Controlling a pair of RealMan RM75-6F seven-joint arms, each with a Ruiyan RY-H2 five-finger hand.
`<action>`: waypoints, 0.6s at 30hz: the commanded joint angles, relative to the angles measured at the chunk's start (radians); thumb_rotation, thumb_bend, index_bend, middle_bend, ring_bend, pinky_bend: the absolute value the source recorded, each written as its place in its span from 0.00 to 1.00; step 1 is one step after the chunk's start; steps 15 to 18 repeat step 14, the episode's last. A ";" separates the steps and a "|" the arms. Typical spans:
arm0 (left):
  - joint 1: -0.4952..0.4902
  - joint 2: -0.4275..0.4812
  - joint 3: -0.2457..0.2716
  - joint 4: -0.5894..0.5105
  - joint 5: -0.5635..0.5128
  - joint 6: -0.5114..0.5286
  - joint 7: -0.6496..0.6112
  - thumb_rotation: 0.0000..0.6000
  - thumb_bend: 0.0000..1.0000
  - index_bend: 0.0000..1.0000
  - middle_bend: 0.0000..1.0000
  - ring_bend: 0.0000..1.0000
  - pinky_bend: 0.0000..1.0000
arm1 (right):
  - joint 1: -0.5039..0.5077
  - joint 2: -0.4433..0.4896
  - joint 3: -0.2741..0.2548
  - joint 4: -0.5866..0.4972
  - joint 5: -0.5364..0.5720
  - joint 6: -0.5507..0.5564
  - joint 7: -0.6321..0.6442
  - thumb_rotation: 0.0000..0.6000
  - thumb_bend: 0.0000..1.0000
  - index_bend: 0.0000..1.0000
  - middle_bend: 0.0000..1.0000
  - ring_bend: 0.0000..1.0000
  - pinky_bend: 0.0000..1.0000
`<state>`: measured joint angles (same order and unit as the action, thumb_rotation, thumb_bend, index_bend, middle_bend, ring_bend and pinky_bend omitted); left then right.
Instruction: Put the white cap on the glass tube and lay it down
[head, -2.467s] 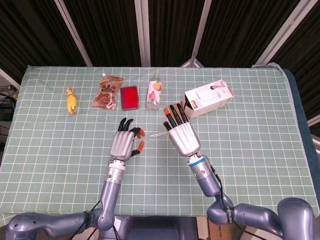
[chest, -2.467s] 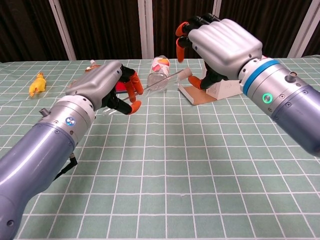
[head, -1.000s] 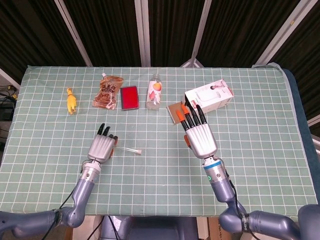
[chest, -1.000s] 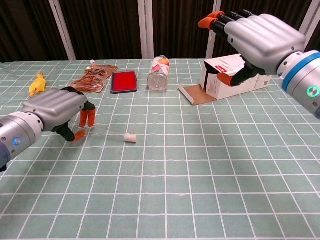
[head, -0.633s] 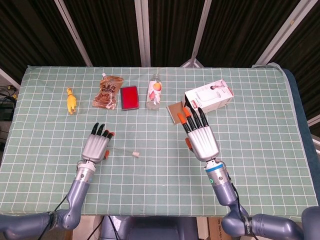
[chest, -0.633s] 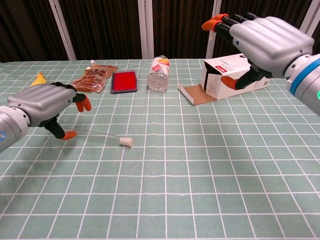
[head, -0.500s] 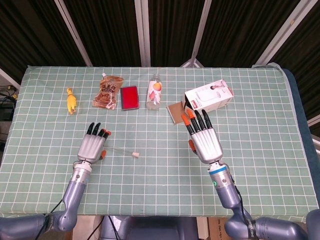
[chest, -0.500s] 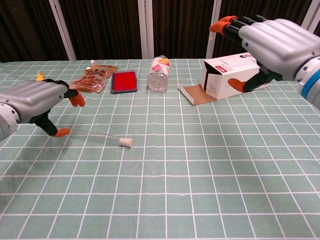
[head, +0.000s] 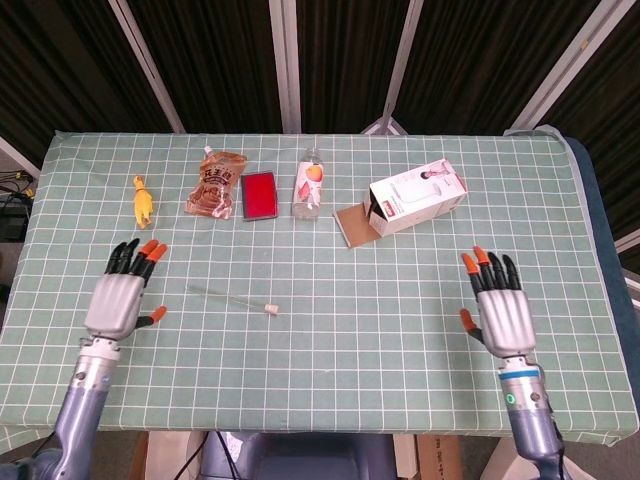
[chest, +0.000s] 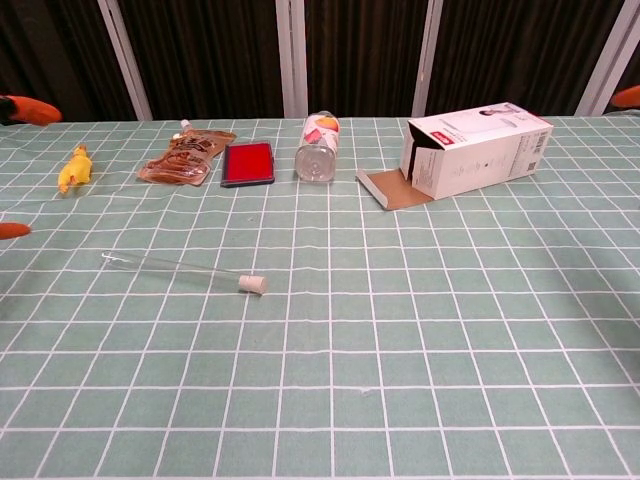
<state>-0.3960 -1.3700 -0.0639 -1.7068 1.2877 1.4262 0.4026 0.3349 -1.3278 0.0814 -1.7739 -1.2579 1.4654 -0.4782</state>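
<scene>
The thin glass tube (head: 228, 297) (chest: 170, 264) lies flat on the green checked cloth, with the white cap (head: 271, 309) (chest: 251, 285) on its right end. My left hand (head: 122, 292) hovers well to the left of the tube, fingers spread and holding nothing; only its orange fingertips (chest: 22, 110) show at the chest view's left edge. My right hand (head: 495, 302) is far to the right near the table's front, also spread and holding nothing. An orange fingertip (chest: 627, 96) of it peeks in at the chest view's right edge.
Along the far side lie a yellow toy (head: 142, 202), a brown pouch (head: 215, 184), a red case (head: 259, 194), a clear bottle (head: 309, 184) on its side and an opened white box (head: 414, 196). The table's front edge runs below both hands.
Both hands have pulled outward from the middle, the left to the left, the right far to the right. The capped tube stays lying where the left hand released it.
</scene>
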 joint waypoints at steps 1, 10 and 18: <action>0.096 0.096 0.081 -0.004 0.099 0.090 -0.109 1.00 0.18 0.12 0.08 0.00 0.00 | -0.068 0.062 -0.036 -0.017 -0.012 0.049 0.075 1.00 0.38 0.00 0.00 0.00 0.00; 0.244 0.195 0.153 0.096 0.181 0.218 -0.313 1.00 0.18 0.11 0.08 0.00 0.00 | -0.199 0.133 -0.087 0.033 -0.075 0.148 0.228 1.00 0.38 0.00 0.00 0.00 0.00; 0.265 0.215 0.148 0.124 0.179 0.214 -0.375 1.00 0.18 0.11 0.08 0.00 0.00 | -0.221 0.130 -0.075 0.062 -0.111 0.181 0.268 1.00 0.38 0.00 0.00 0.00 0.00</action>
